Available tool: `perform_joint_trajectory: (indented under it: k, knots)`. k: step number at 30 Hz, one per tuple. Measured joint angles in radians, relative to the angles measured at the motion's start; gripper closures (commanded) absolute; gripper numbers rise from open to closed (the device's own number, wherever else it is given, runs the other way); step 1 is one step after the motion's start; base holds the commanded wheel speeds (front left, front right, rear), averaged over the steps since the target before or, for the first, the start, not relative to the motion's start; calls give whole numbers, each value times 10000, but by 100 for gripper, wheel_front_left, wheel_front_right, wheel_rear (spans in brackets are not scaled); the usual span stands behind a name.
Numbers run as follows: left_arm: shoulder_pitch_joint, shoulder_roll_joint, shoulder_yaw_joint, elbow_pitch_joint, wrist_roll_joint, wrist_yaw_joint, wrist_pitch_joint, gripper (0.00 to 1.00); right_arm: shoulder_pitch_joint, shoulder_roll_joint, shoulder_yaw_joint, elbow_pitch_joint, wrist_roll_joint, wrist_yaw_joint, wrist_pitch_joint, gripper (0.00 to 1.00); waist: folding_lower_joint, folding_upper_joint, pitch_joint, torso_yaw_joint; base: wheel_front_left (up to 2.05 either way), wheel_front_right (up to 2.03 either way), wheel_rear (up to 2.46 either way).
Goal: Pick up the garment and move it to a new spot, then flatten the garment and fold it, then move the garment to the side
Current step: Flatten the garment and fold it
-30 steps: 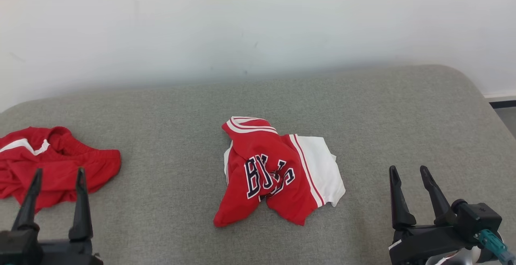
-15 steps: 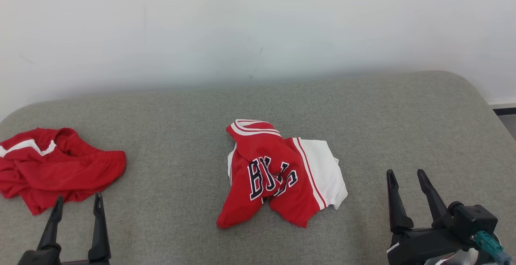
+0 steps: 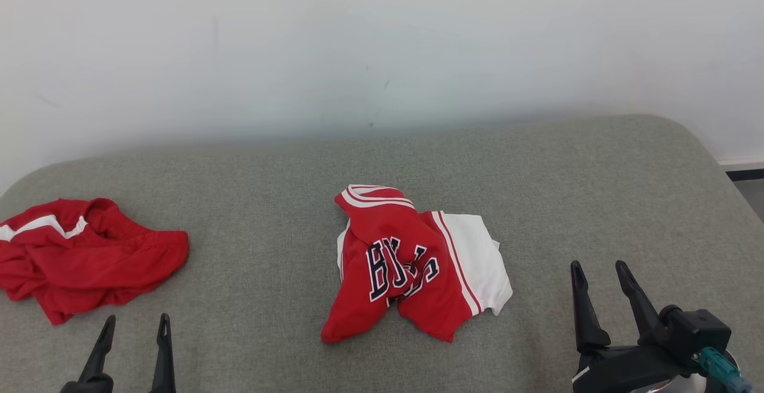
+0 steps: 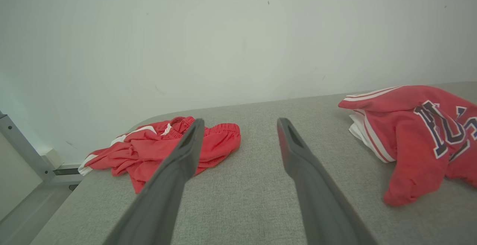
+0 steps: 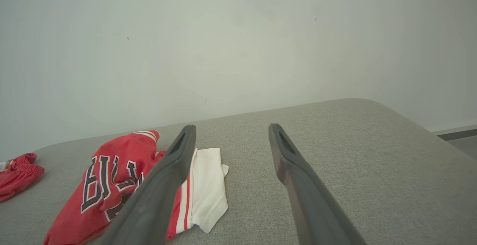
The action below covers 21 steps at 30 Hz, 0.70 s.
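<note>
Head view: you look down on a grey woven padded surface point(image 3: 268, 190) with rounded far corners, set against a plain pale wall point(image 3: 382, 40). At far left, a crumpled pair of red shorts point(image 3: 89, 255) with a white stripe lies near the surface's edge. Just below them, at the bottom edge, your left gripper point(image 3: 136, 318) has its fingers spread and empty. In the middle lies the garment, a bunched red and white jersey point(image 3: 412, 261) with dark lettering, well apart from both grippers. At lower right, your right gripper point(image 3: 598, 264) is likewise spread, holding nothing. Past the right corner, a white baseboard point(image 3: 740, 162) meets grey floor point(image 3: 755, 193).
</note>
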Motion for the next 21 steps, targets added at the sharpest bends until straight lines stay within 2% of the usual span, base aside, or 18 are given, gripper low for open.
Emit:
perform_joint_trajectory:
  k: [21]
  knots:
    - [-60,-69,391,-174,-416,88,-48,0,95,0,-29,-56,-65,0,171,0,0,0,-195,37,0,0,0]
